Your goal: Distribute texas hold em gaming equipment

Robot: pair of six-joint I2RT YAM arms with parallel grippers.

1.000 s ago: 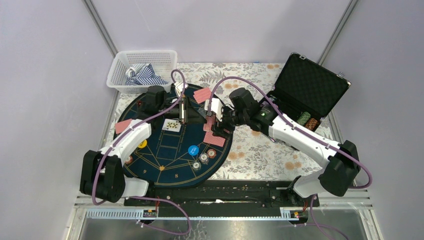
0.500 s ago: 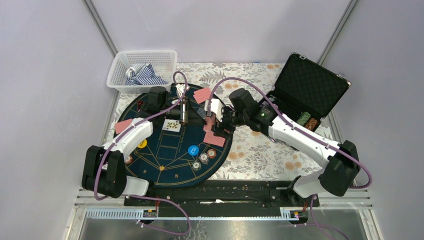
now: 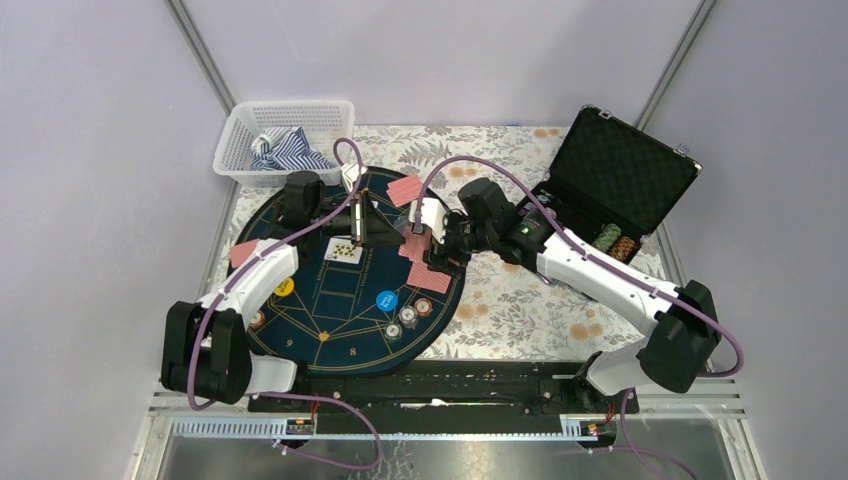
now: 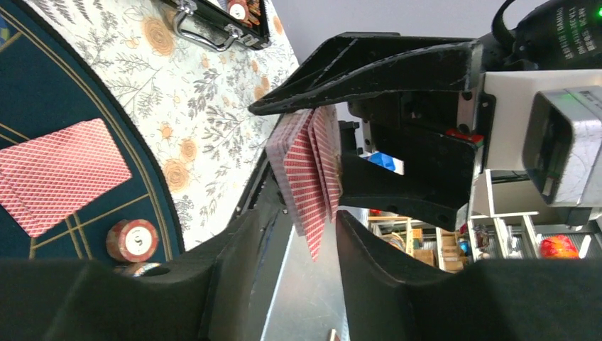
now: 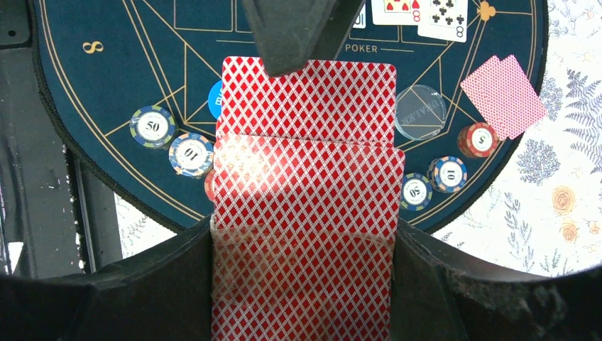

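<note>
My right gripper (image 5: 305, 241) is shut on a fan of red-backed playing cards (image 5: 309, 177) and holds it above the right side of the dark blue mat (image 3: 330, 300). My left gripper (image 4: 298, 227) is open, and the lower corner of the fan (image 4: 309, 177) hangs between its fingers. One left finger (image 5: 291, 35) overlaps the top card's far edge. In the top view the two grippers meet near the cards (image 3: 418, 245). Poker chips (image 5: 151, 126) (image 5: 447, 174), a clear dealer disc (image 5: 421, 112) and a blue disc (image 3: 386, 299) lie on the mat.
Face-down red cards lie at the mat's far edge (image 3: 405, 190), left edge (image 3: 245, 252) and right edge (image 3: 428, 277). Face-up cards (image 3: 343, 250) lie mid-mat, and a yellow disc (image 3: 285, 288) lies left. An open black case (image 3: 610, 190) holding chips stands right. A white basket (image 3: 285, 135) holding cloth stands far left.
The left wrist has drawn back a little and its fingers now reach around the fan held by the right gripper. The right arm has hardly moved.
</note>
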